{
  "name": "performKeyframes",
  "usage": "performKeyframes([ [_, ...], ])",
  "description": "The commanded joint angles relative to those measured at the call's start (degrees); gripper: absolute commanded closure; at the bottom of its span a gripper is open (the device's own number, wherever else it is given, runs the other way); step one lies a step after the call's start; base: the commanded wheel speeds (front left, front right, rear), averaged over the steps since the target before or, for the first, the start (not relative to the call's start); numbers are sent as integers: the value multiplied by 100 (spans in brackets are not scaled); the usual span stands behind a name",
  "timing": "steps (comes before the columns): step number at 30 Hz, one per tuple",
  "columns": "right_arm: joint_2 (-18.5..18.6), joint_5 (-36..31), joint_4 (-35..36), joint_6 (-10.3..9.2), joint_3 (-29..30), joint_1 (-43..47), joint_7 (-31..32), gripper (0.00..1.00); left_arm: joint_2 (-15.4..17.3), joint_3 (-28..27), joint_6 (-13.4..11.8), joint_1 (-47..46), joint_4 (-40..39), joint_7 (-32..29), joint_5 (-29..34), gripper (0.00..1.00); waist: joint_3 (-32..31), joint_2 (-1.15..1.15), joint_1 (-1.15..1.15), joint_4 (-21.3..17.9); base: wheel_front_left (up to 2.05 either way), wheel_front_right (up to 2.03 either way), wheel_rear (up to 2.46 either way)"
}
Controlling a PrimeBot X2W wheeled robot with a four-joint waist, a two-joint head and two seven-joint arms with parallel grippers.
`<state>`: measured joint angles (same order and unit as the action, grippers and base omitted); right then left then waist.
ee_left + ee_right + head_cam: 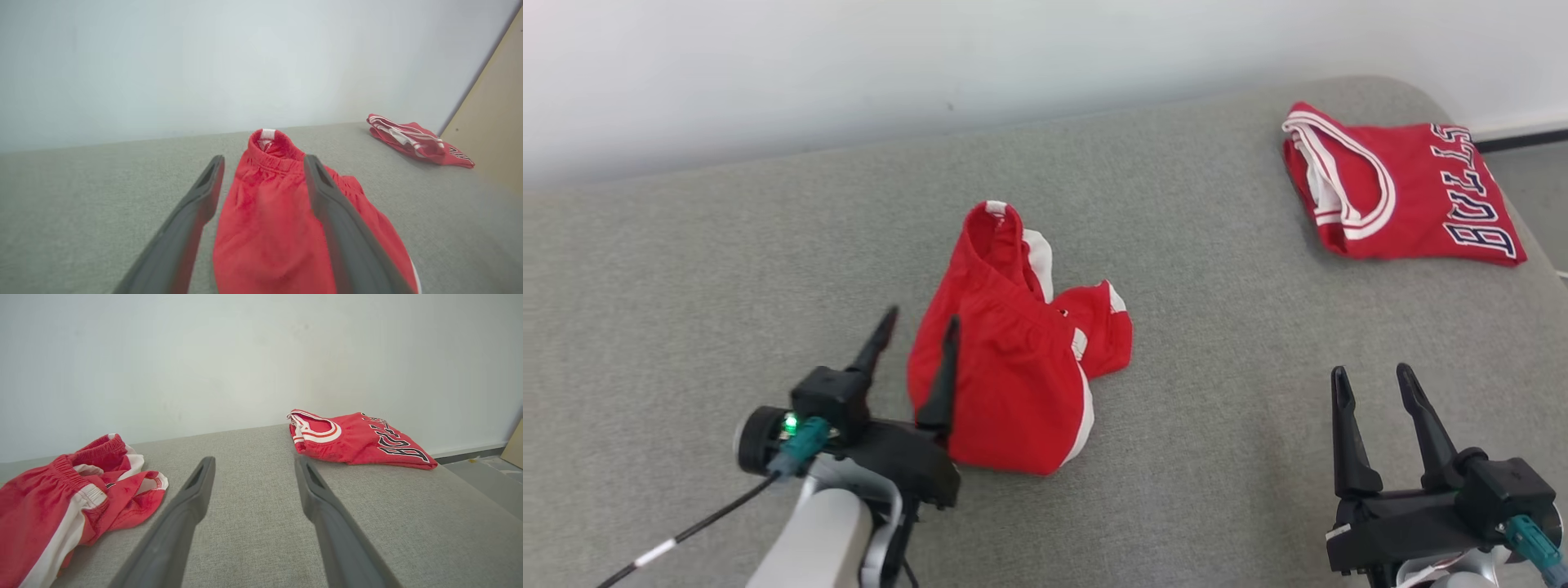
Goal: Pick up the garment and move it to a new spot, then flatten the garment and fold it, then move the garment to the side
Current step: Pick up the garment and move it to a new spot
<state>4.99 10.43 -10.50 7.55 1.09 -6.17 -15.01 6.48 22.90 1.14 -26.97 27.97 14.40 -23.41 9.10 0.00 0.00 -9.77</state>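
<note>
Both jaws spread, nothing pinched.

Head view: left gripper (917,322) is at the shorts (1013,367), its inner finger over the cloth's near edge. Right gripper (1372,374) is well apart from them.

Left wrist: left gripper (264,160) straddles the crumpled shorts (265,228), waistband just past the tips.

Right wrist: right gripper (254,460) is over bare surface (253,522), shorts (61,498) far off its left finger.

Looks like placing is done and flattening is next. That needs both grippers on opposite edges, pulling apart.
</note>
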Motion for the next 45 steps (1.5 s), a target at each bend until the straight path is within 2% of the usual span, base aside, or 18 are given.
performKeyframes([
  [1, 41, -10, 8, -15, 0, 76, -18, 0, 83, -80, -45, 140, -96, 49, 64, 0, -206, 0, 0, 194, 0, 0, 0],
  [8, 44, 47, 55, -15, -20, 264, 35, 0, 432, -742, -297, 783, -999, 78, 274, 0, -549, 0, 0, 476, 0, 0, 0],
  [11, 44, 60, 80, -15, -48, 367, 67, 0, 574, -1039, -299, 1139, -1341, 79, 367, 0, -678, 0, 0, 574, 0, 0, 0],
  [18, 29, 120, 207, -15, -82, 588, 181, 0, 683, -1489, -218, 1964, -1856, 80, 498, 0, -891, 0, 0, 793, 0, 0, 0],
  [28, 68, 162, 358, -15, -86, 775, 287, 0, 484, -1917, -104, 2929, -2316, 81, 643, 0, -919, 0, 0, 963, 0, 0, 0],
  [45, -21, 230, 249, -15, -143, 874, 256, 0, 108, -2230, 240, 3153, -2327, 81, 882, 0, -949, 0, 0, 1020, 0, 0, 0],
])
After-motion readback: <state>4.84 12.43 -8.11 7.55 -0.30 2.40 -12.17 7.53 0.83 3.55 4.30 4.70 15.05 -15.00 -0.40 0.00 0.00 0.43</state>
